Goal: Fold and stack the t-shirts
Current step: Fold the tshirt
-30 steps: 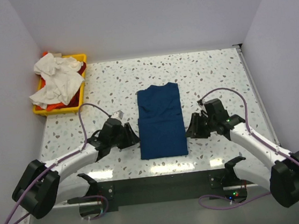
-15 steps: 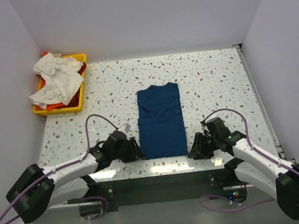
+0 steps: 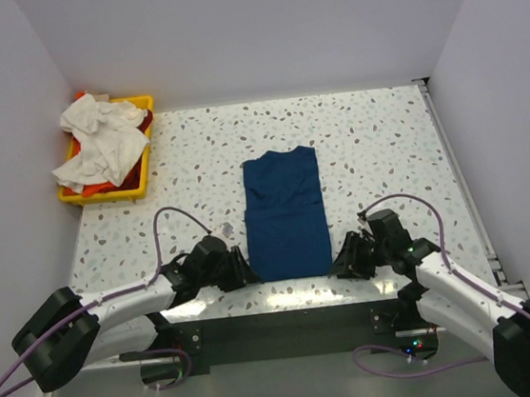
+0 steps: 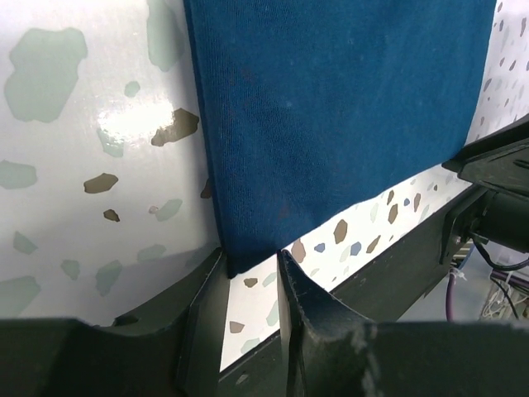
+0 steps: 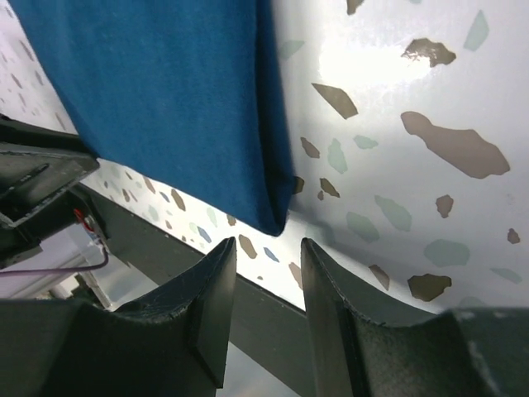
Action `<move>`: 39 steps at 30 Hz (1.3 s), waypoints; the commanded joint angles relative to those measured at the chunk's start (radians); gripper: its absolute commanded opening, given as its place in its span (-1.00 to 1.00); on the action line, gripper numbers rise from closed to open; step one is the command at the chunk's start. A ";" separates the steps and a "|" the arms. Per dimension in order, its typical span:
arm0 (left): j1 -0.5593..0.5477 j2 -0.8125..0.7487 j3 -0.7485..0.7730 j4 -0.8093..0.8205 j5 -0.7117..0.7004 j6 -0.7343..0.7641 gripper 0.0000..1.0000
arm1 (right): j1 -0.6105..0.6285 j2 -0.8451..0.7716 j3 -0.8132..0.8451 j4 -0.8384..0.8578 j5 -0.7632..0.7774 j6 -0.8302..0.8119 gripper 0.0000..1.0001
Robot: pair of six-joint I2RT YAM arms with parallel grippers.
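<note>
Terrazzo table [image 3: 383, 137], between pale lilac walls [image 3: 255, 27], carries the folded navy t-shirt [image 3: 286, 217] at its middle. Left tool [image 4: 248, 277] and right tool [image 5: 266, 258], both spread apart, sit at its near corners. White t-shirts [image 3: 100, 141] heap the far-left yellow tray [image 3: 144, 101].

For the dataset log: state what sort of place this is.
Probably a lab robot test cell, not a home: robot arms bolted at the edge of a speckled table, plain white walls boxing it in, and a tray of shirts staged for folding.
</note>
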State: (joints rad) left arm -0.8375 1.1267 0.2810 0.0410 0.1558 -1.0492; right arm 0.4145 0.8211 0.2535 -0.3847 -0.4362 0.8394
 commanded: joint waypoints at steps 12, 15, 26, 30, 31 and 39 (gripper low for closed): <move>-0.028 0.033 -0.016 -0.024 -0.018 -0.020 -0.37 | 0.006 0.087 -0.065 0.204 0.040 0.087 -0.21; -0.028 0.036 -0.014 -0.021 -0.024 -0.017 -0.40 | 0.006 0.096 -0.068 0.219 0.056 0.086 -0.22; -0.029 0.022 0.056 -0.079 -0.036 0.018 -1.00 | 0.006 0.063 -0.007 0.129 0.063 0.029 -0.91; -0.029 -0.016 0.128 -0.159 -0.059 0.041 -1.00 | 0.006 0.030 0.073 0.028 0.074 -0.014 -1.00; -0.028 -0.019 0.164 -0.174 -0.062 0.047 -1.00 | 0.006 0.026 0.108 0.014 0.077 -0.025 -1.00; 0.017 0.011 0.374 -0.273 -0.095 0.138 -1.00 | 0.006 0.100 0.308 -0.046 0.086 -0.077 -1.00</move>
State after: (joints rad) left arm -0.8516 1.1259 0.5655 -0.1928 0.0879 -0.9779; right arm 0.4187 0.8803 0.4797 -0.4046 -0.3748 0.8001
